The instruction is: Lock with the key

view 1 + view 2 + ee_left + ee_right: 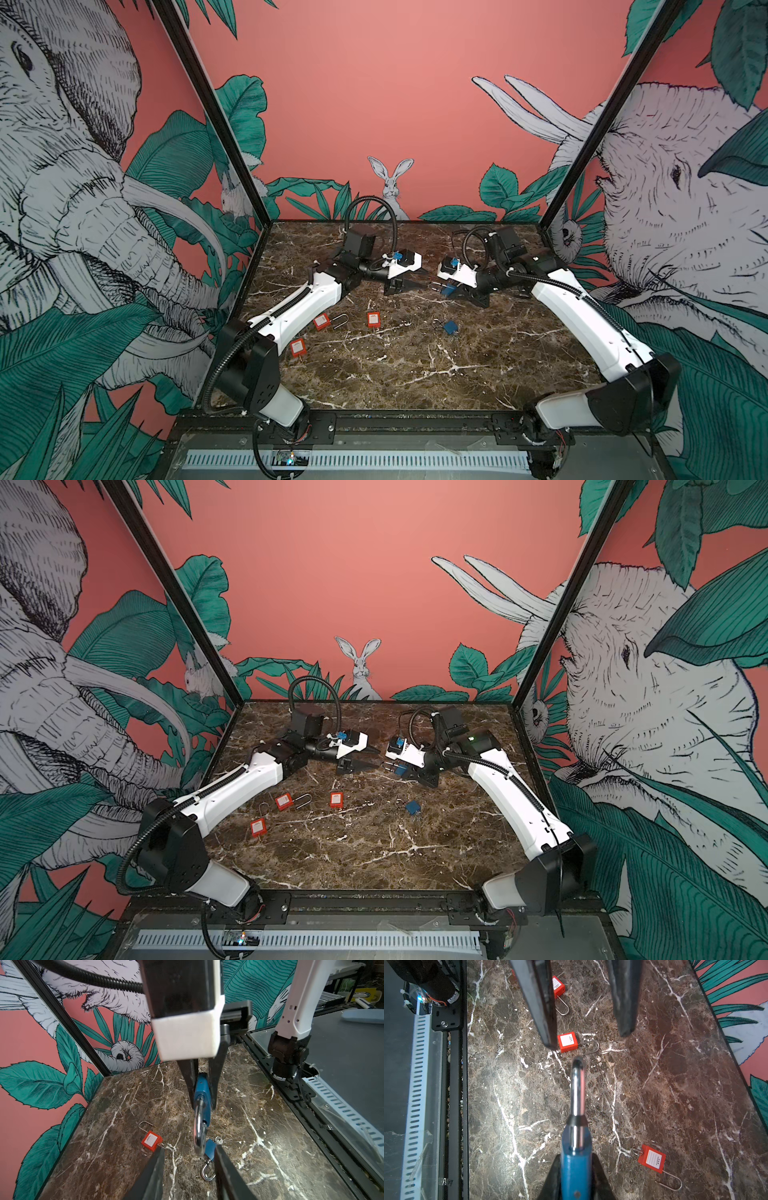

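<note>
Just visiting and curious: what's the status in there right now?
Right gripper shut on blue padlock, steel shackle toward left gripper, open, empty. No key seen in padlock. Three red plastic padlocks lie below, not in the way.

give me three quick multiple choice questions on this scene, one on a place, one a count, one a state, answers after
1. In both top views the loose blue padlock lies:
A) left of the red padlocks
B) right of them
C) between two of them

2. Red padlocks on the table:
A) one
B) three
C) five

3. The right gripper is:
A) open
B) shut on a red padlock
C) shut on the held blue padlock

Answers:
1 B, it sits past the rightmost red one.
2 B, three red bodies show in both top views.
3 C, its fingers clamp the blue body in both wrist views.
</note>
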`<state>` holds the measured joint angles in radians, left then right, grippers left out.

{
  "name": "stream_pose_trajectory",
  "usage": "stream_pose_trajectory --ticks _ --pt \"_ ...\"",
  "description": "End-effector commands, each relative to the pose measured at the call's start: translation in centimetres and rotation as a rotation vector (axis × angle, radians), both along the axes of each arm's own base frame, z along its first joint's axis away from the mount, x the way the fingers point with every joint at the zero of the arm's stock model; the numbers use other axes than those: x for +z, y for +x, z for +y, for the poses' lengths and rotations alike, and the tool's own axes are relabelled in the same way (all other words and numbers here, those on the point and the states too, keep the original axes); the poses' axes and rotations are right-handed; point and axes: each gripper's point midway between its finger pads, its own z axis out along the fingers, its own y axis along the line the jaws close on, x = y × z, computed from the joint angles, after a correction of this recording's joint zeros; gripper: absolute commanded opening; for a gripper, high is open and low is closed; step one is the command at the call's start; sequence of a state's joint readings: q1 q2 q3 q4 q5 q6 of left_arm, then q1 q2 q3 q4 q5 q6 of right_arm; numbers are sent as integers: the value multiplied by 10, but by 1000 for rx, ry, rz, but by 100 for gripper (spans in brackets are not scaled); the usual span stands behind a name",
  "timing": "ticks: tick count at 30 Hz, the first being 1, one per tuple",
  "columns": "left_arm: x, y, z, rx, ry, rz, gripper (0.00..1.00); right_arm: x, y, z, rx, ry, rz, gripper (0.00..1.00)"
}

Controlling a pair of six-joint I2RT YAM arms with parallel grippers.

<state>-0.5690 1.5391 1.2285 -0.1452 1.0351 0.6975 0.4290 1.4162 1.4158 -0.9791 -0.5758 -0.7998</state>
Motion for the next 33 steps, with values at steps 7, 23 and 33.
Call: stream_pose_trajectory --ticks 7,23,33 --pt "-4 -6 -13 2 7 -7 35 9 0 4 29 17 -3 12" --pt "-18 -9 -18 4 42 30 28 8 4 7 40 23 -5 11" --pt "-23 -7 -20 5 56 41 18 9 5 7 43 24 -17 11"
